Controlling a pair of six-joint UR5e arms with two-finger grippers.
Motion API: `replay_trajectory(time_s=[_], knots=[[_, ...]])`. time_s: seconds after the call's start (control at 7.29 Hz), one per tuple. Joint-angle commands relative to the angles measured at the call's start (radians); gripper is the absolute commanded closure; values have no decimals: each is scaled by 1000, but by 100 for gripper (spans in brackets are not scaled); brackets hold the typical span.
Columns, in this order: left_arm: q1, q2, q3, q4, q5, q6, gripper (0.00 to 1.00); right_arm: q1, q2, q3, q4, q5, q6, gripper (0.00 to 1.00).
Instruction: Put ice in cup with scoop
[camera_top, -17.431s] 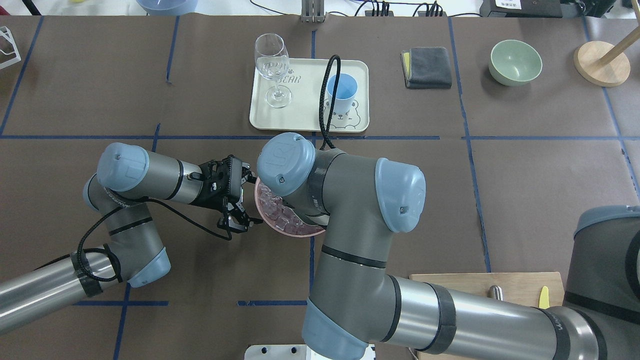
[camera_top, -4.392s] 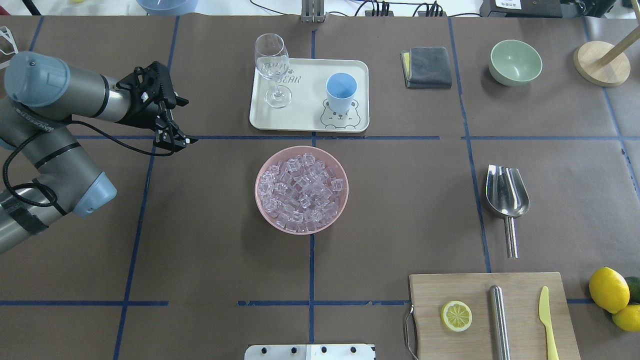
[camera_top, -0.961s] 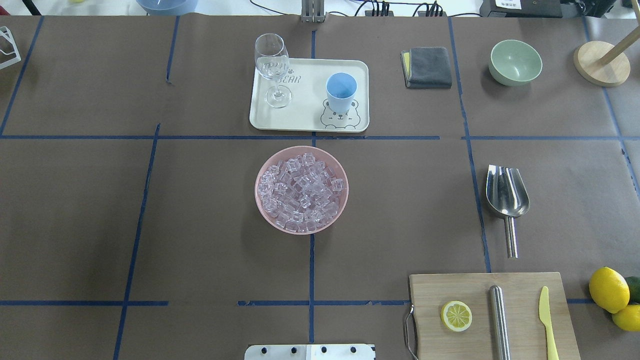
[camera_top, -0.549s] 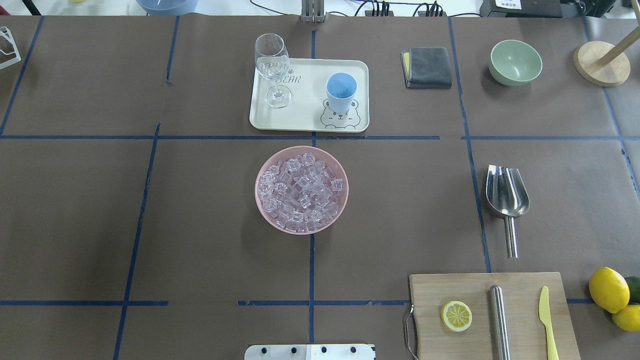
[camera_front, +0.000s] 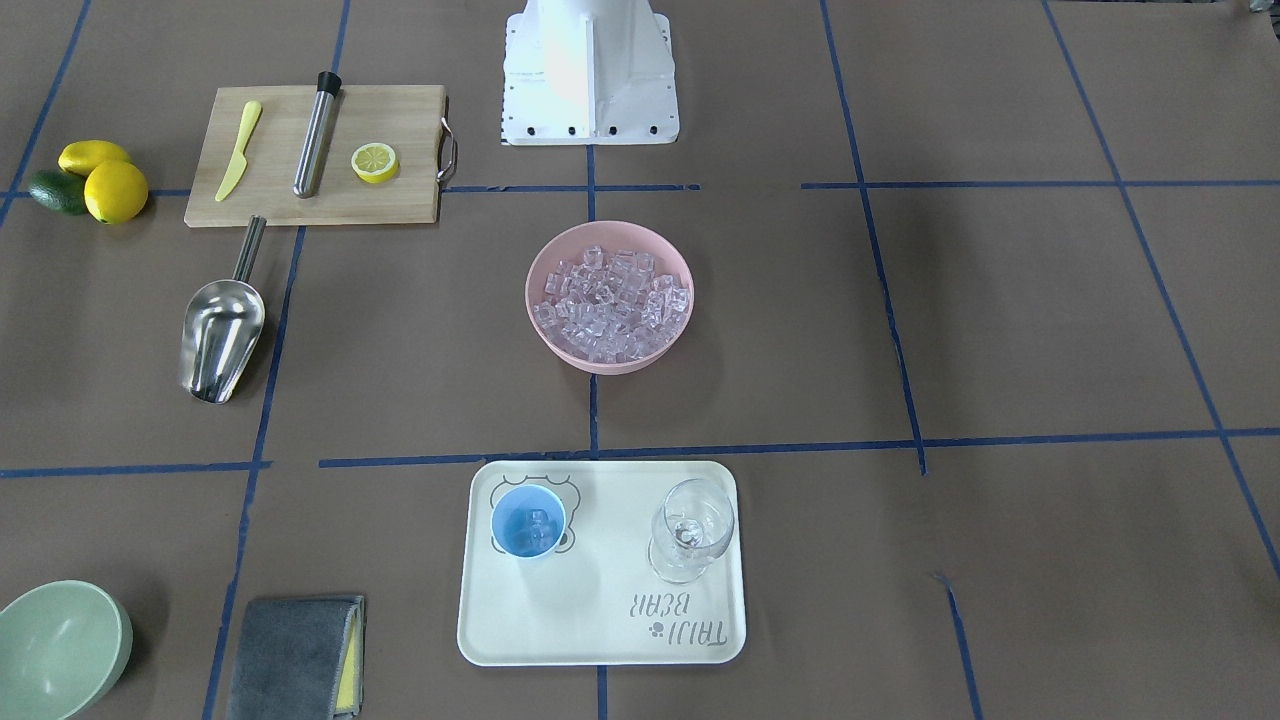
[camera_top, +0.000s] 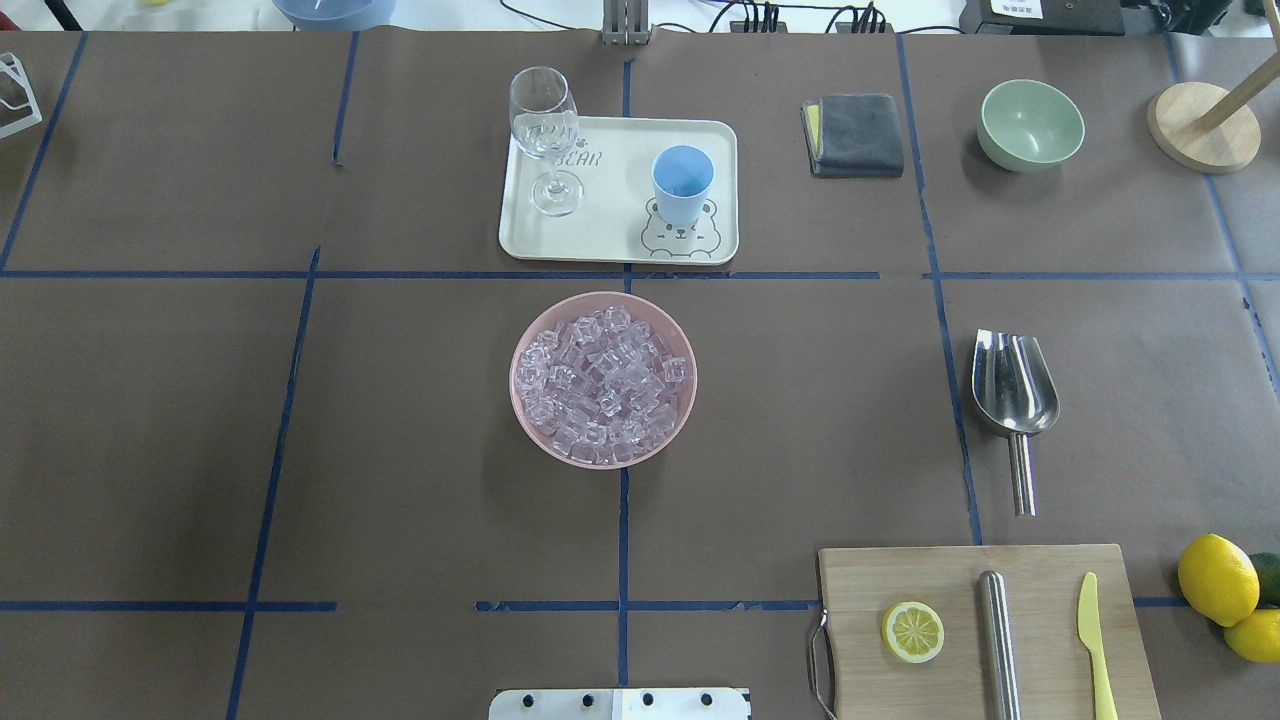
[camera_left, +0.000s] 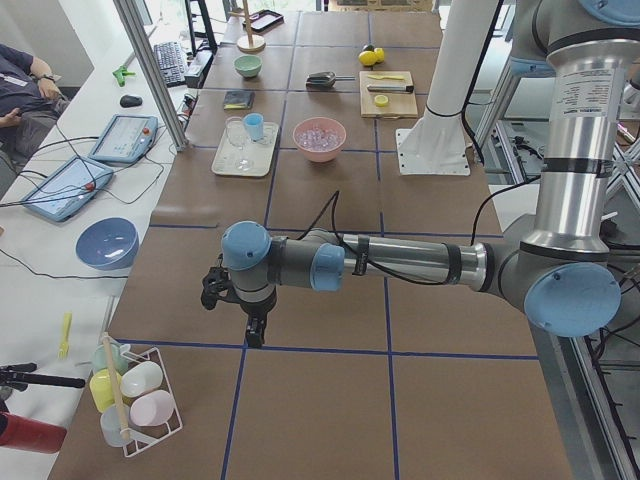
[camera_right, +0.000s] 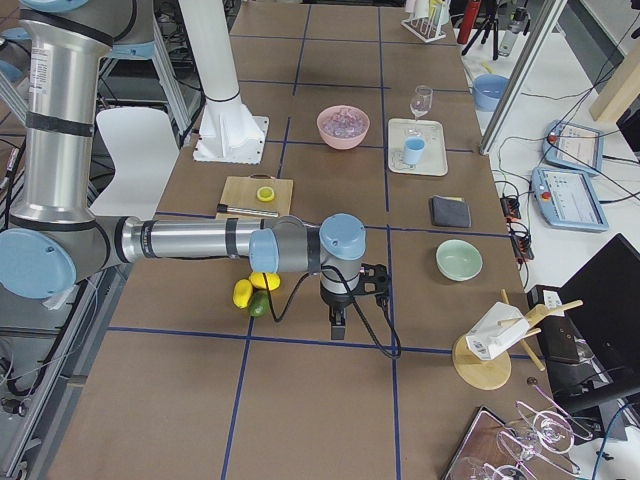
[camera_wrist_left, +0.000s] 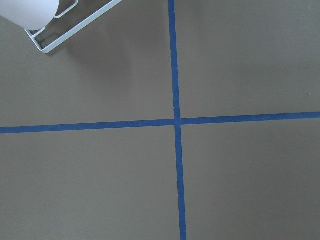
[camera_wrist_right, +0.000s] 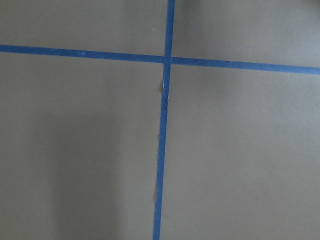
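The ice (camera_top: 603, 385) fills a pink bowl (camera_top: 514, 380) at the table's middle. The light-blue cup (camera_top: 683, 185) stands on a cream tray (camera_top: 620, 190); the front-facing view shows a few ice cubes inside the cup (camera_front: 528, 521). The steel scoop (camera_top: 1014, 385) lies alone on the table to the right, trough empty. My left gripper (camera_left: 250, 335) hangs over bare table far to the left. My right gripper (camera_right: 337, 325) hangs far to the right. Both point down and hold nothing that I can see. I cannot tell whether either is open or shut.
A wine glass (camera_top: 545, 140) stands on the tray beside the cup. A cutting board (camera_top: 960, 580) holds a lemon slice (camera_top: 912, 631), a steel cylinder (camera_top: 996, 640) and a yellow knife (camera_top: 1092, 630). Lemons (camera_top: 1217, 580), a grey cloth (camera_top: 855, 133) and a green bowl (camera_top: 1031, 124) sit right.
Both arms, once over the pink bowl, have left the overhead view, and the scoop now lies on the table. Nothing has moved in the last second.
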Motion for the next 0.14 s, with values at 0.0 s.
replay_trajectory(time_s=[0.0], knots=[[0, 0, 1, 0, 0, 0, 0, 0, 0, 0, 0, 0, -1, 0]])
